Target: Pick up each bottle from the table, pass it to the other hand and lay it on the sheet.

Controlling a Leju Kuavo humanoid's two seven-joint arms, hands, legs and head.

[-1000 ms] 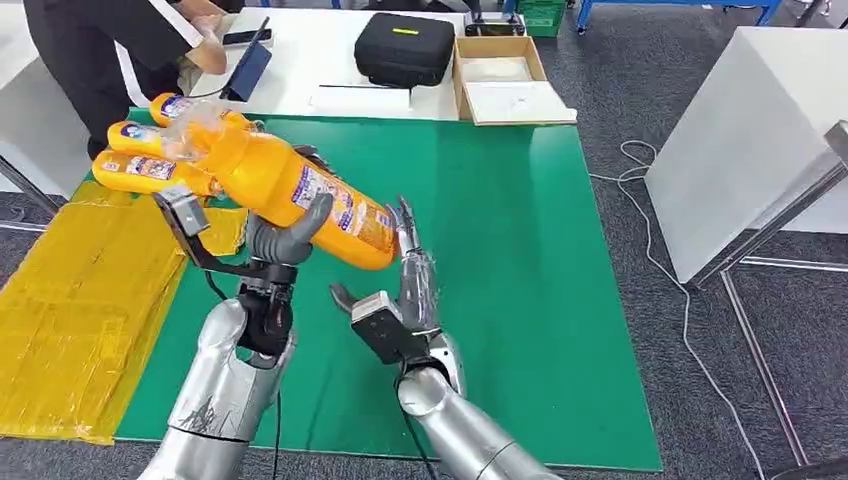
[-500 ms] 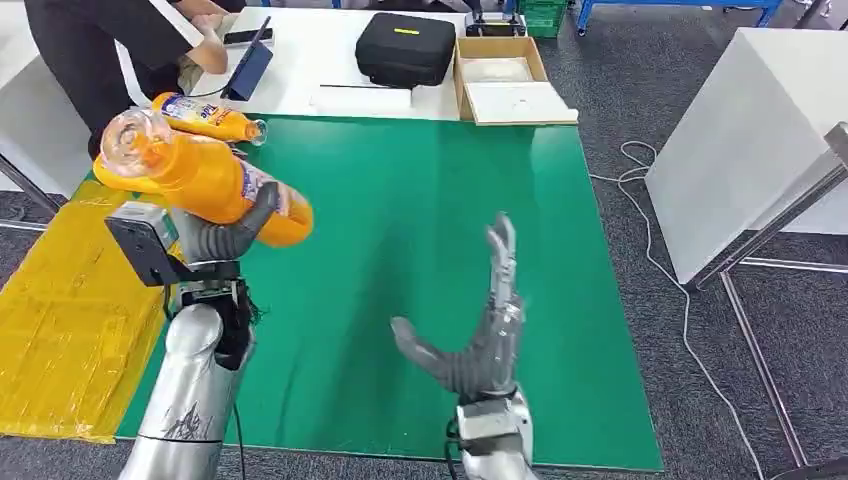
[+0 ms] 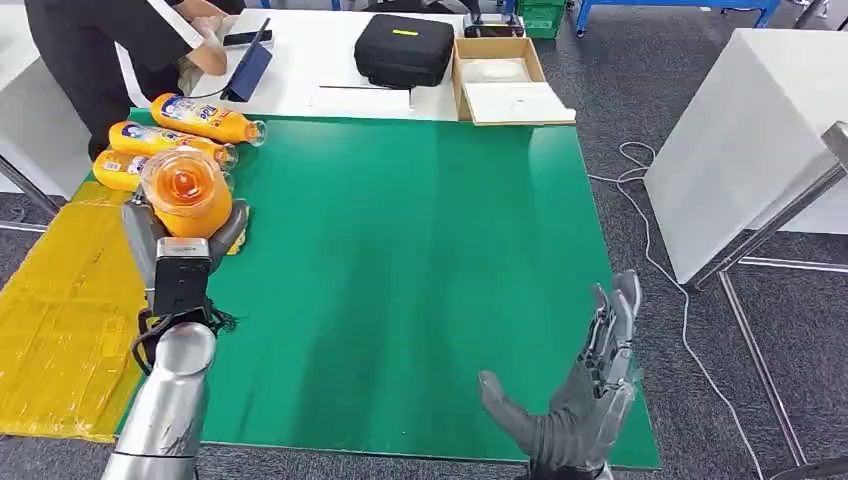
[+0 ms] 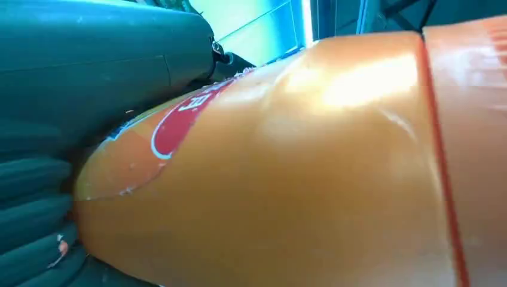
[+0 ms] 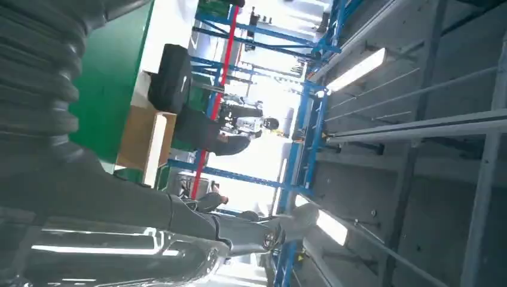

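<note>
Left robot hand (image 3: 178, 245): it grips a big orange bottle (image 3: 186, 192), fingers wrapped round its sides, at the edge of the green counter (image 3: 420, 250) next to the yellow sheet (image 3: 70, 300).
Held bottle: its clear cap faces up at us; up close in the left wrist view, the orange bottle (image 4: 287, 179) sits tight against the dark fingers (image 4: 36, 197).
Right robot hand (image 3: 580, 400): it holds nothing, fingers spread apart and pointing up, at the near corner of the green counter, far from the held bottle.
Other bottles: three more orange bottles lie on their sides just behind the held bottle, the farthest one (image 3: 205, 117) nearest the white desk (image 3: 310, 60).
Yellow sheet: it lies on the left part of the green counter, below the held bottle.
Person (image 3: 110, 45): stands at the white desk, past the lying bottles.
Black case (image 3: 404, 47): on the white desk, behind the green counter.
Cardboard box (image 3: 505, 78): right beside the black case.
</note>
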